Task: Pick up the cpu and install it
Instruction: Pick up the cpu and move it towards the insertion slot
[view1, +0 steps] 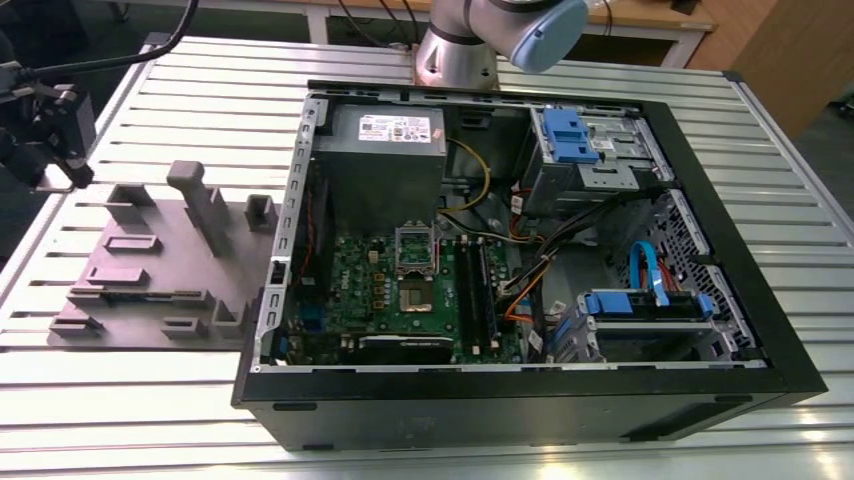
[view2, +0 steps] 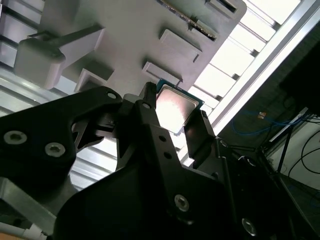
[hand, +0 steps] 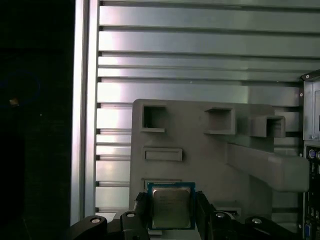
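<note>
The cpu (hand: 171, 206) (view2: 175, 107) is a small square chip with a silvery top and a green rim. It sits between my gripper's (hand: 171, 214) (view2: 173, 115) black fingers (hand: 141, 210), which are shut on two of its opposite edges. In both wrist views the grey plastic tray (hand: 200, 145) (view2: 125, 35) lies behind the chip. In the exterior view my gripper (view1: 51, 150) hangs over the far left of the table, above the tray's (view1: 147, 270) left end. The green motherboard (view1: 360, 290) lies in the open computer case, its metal socket frame (view1: 416, 262) well to the right of my gripper.
The black computer case (view1: 534, 400) lies open on the slatted metal table (view1: 134, 380), with a power supply (view1: 380, 140), blue drive bays (view1: 567, 135) and loose cables (view1: 534, 260) inside. The tray carries raised blocks (view1: 200, 200). My arm's base (view1: 461, 50) stands behind the case.
</note>
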